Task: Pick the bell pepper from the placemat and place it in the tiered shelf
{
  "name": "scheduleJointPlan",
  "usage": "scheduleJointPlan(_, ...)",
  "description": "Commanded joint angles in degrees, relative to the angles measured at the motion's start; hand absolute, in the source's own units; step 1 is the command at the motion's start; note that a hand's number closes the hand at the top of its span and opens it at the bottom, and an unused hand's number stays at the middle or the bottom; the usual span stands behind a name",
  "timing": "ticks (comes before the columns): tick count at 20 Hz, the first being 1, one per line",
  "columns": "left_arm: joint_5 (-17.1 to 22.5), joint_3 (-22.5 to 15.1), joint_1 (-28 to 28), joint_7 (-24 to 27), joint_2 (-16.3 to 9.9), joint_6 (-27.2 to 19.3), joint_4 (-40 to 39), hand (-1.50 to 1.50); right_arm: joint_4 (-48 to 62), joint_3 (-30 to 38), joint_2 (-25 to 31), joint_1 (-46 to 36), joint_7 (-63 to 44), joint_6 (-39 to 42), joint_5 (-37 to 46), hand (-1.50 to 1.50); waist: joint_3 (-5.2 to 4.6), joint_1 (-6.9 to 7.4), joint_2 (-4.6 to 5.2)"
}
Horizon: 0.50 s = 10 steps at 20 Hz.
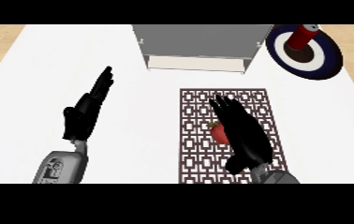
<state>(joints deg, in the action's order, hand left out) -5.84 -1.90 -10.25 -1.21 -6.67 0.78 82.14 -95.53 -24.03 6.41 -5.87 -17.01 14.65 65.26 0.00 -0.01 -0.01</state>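
The white desk (83,54) fills nearly the whole frame, with a strip of wood colour showing at the upper left and upper right corners. At the top centre stands the grey tiered shelf (200,40), its pale lower level showing along its near edge. Below it, in the lower right-centre of the frame, lies the placemat (197,162), a dark brown rectangle with a white lattice pattern. In the upper right corner sits a round plate (325,61) with a dark blue rim and a white ring, and on it stands a red cylinder (302,36) with a pale top.

The left hand (86,110) shows at the left of the frame, open and resting, its fingers straight and together, pointing toward the upper right, well apart from the placemat. The right hand (242,129) lies over the middle of the placemat, its fingers (224,107) straight and slightly apart, pointing toward the top of the frame, curled round nothing.

The bell pepper (218,133), red with a small green stem, rests on the placemat just beside the left edge of the right hand, level with the palm and below the fingertips. The hand partly covers it on its right side; whether the palm touches it cannot be told.
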Motion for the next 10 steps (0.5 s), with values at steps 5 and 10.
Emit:
scheduleJointPlan(5,-3.0,-0.7,-2.2,0.6,3.3,-2.6,-3.4,0.0,2.3,-0.6,-0.8,-0.5,0.8,2.9,2.5,1.5,-0.01,-0.14,0.02)
scheduleJointPlan(10,-2.5,-1.2,1.5,-3.2,1.8,-1.1,5.9,0.0,9.4,-1.0,2.2,-0.3,7.9,-6.5,6.7,1.5,0.01,0.16,-0.02)
